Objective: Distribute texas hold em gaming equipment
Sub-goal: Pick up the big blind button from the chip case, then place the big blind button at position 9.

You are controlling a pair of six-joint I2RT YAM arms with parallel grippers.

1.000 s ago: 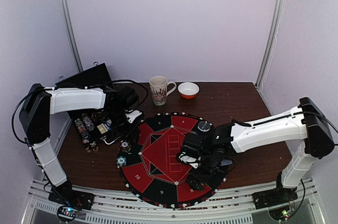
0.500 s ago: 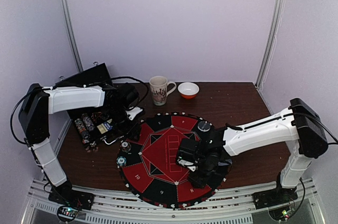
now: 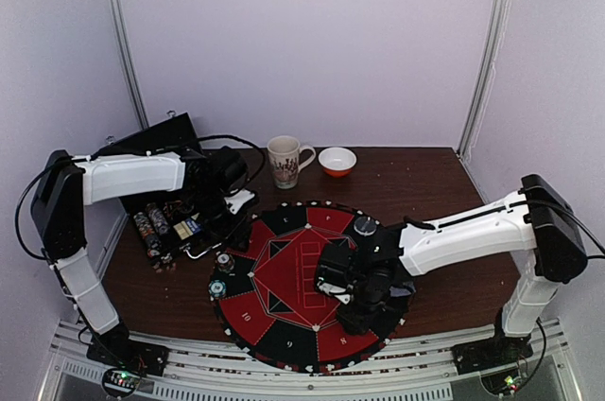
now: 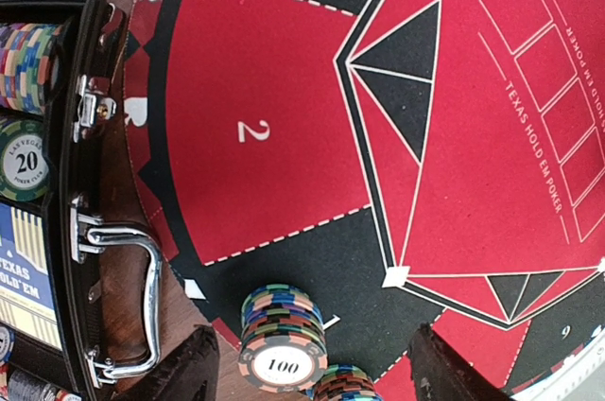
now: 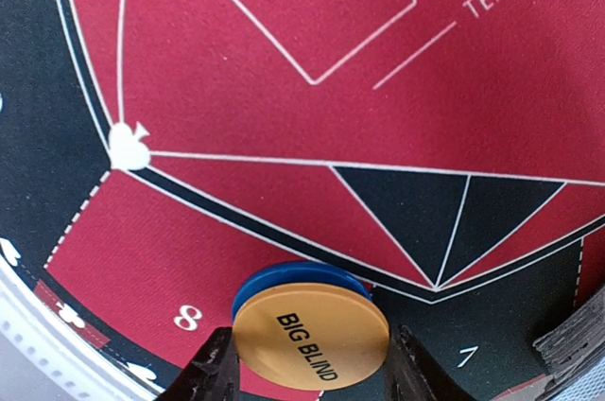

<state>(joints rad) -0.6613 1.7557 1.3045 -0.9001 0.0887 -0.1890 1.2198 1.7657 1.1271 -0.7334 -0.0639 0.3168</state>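
- The open black case (image 4: 104, 32) at the left edge of the mat (image 4: 265, 136) holds rows of striped chips (image 4: 24, 65) lying on their sides.
- The left gripper (image 4: 317, 363) hovers over the mat's rim beside the case, fingers apart and empty, above a chip stack (image 4: 282, 349) marked "100".
- The right gripper (image 5: 312, 363), low over the near sectors, is clamped on an orange disc (image 5: 310, 342) reading "BIG BLIND", with a blue underside.
- A second ago the right jaws were wider and the arm stood nearer the mat's edge.
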